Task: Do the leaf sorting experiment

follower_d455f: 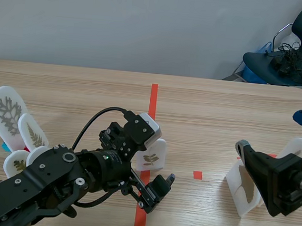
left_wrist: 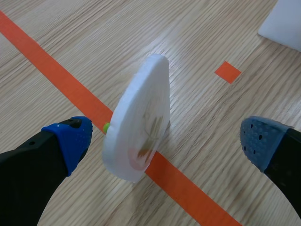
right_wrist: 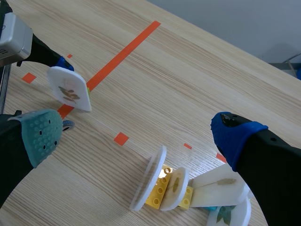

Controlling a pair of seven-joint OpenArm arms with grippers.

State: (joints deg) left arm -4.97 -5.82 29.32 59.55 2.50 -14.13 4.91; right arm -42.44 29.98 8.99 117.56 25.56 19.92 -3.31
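A white teardrop leaf card (follower_d455f: 152, 156) stands upright on the long orange tape line. It shows edge-on (left_wrist: 141, 113) between the fingers of my left gripper (left_wrist: 164, 139), which is open with both blue pads clear of it. A small green piece (left_wrist: 106, 126) sits at the card's foot. In the scene view the left gripper (follower_d455f: 153, 165) straddles this card. My right gripper (right_wrist: 136, 136) is open above a yellow brick base (right_wrist: 162, 188) holding several white leaf cards (right_wrist: 150, 176). From there the lone card (right_wrist: 69, 89) appears farther off.
Four white leaf cards (follower_d455f: 5, 112) stand grouped at the table's left edge. At the right, more cards (follower_d455f: 242, 190) stand beside the right arm (follower_d455f: 272, 179). Small orange tape squares (follower_d455f: 197, 174) mark the middle. A chair (follower_d455f: 296, 51) stands beyond the far right corner.
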